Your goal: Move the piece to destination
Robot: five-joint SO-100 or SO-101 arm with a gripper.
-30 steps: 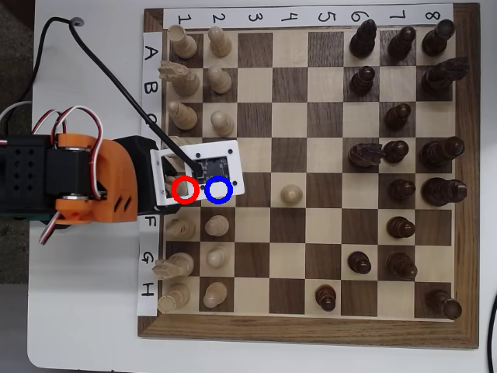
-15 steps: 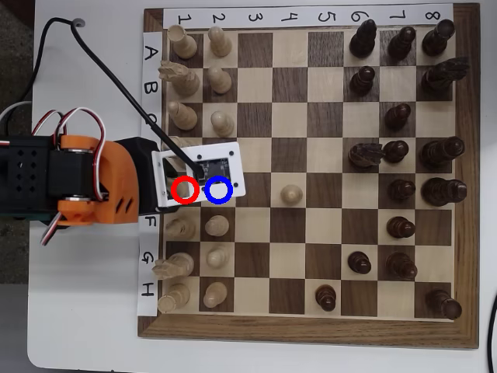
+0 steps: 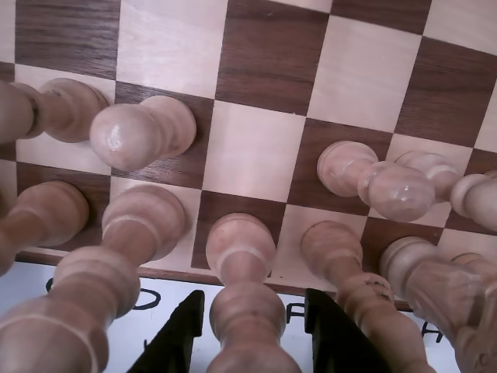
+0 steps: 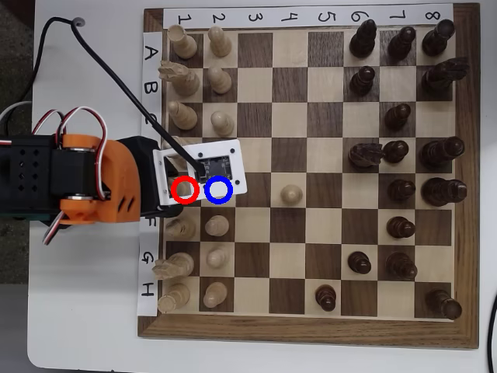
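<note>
Two dark fingers (image 3: 180,334) of the hand (image 3: 252,330) stood open either side of the piece (image 3: 245,303), not visibly pressing it. In the overhead view the arm's camera plate (image 4: 203,172) partly hid the piece and overlapped the blue-ringed destination (image 4: 220,190) beside a red ring (image 4: 185,190).

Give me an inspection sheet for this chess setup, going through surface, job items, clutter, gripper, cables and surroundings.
Surface: wooden chessboard on a white table.
Job's things: pale piece between the fingers in the wrist view; blue ring drawn over the arm's white camera plate, red ring over its opening, where a pale piece shows.
Clutter: pale pieces in columns 1 and 2, a lone pale pawn, dark pieces on the right.
Grippers: gripper straddles the piece; contact unclear.
Cables: black cable, red and white servo wires.
Surroundings: grey floor at the left edge.
</note>
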